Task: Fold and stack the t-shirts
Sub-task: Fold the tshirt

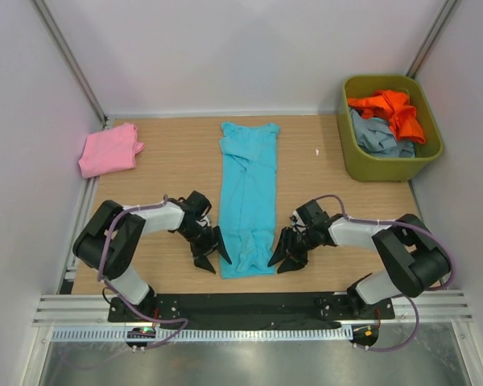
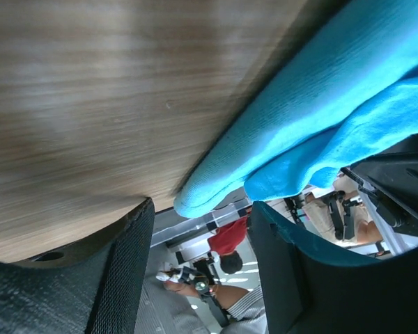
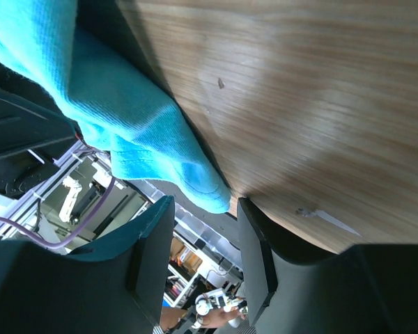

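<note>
Two bottom corners of your turquoise t-shirt (image 1: pixel 248 189), lower centre, sit at the left gripper (image 1: pixel 213 257) and right gripper (image 1: pixel 284 259). Both jaws apart, nothing pinched; you're placed to lift the hem for folding.

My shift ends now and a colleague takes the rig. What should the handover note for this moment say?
Left pincer: open, at the near left hem corner of the turquoise t-shirt, not clamped.
Right pincer: open, at the near right hem corner.
Turquoise t-shirt: a long narrow strip mid-table, collar at the far end.
Pink t-shirt: looks folded, far left of the table.
Orange t-shirt and grey-blue t-shirt: crumpled in the green bin.
Done: pink; turquoise folded lengthwise.
Left: fold turquoise crosswise, stack it, then fold both binned shirts.
</note>
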`<state>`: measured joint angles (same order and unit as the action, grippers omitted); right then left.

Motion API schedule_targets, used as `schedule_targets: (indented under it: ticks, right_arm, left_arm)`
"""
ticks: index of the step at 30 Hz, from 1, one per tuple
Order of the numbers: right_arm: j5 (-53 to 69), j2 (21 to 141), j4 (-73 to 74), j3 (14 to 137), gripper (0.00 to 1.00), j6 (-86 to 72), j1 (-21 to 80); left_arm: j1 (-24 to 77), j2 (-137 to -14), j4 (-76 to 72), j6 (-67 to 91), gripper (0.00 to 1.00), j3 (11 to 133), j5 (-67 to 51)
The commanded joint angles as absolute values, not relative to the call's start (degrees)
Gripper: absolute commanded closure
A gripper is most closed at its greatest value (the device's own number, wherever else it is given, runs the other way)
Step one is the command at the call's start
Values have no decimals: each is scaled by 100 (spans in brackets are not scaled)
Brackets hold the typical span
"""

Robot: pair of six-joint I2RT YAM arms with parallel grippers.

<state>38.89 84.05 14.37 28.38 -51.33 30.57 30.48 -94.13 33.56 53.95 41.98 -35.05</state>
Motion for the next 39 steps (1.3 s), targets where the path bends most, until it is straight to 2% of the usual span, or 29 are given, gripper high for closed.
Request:
schedule_targets:
  ticks: [1, 6, 14, 16, 18, 21, 22, 29, 39]
  right_arm:
    - [3349, 8578, 1239, 2777, 52, -5107, 3120]
    - [3243, 8631, 1178, 2795, 53, -5089, 3120]
    - [3129, 8666, 1037, 2698, 58, -5062, 3120]
    - [3129, 8675, 932, 2724, 63, -5028, 3120]
    - [3138, 8596, 949, 2768, 76, -4966, 3120]
    - [3033, 8386, 1272, 2900, 96, -4756, 3111]
    - [3024, 8193, 1361, 2961, 98, -4598, 3103]
    - [2857, 7165, 2591, 3480, 98, -3869, 3067]
    - [2900, 6934, 2760, 4366, 99, -3499, 3050]
  left_arm:
    - [3304, -9641, 2919, 5641, 41, 3982, -2857]
    - [3515, -9677, 2558, 5976, 53, 3832, -2707]
    - [3516, -9510, 2707, 5942, 62, 3814, -2426]
    - [3507, -9387, 2794, 5889, 73, 3841, -2347]
    - [3481, -9238, 3066, 5757, 100, 3893, -2094]
    - [3437, -9036, 3313, 5407, 100, 4025, -1812]
    - [3428, -8861, 3374, 5301, 100, 4078, -1741]
    - [3270, -7990, 3497, 3895, 100, 4587, -1275]
    - [3155, -7919, 3972, 2919, 100, 5694, -1240]
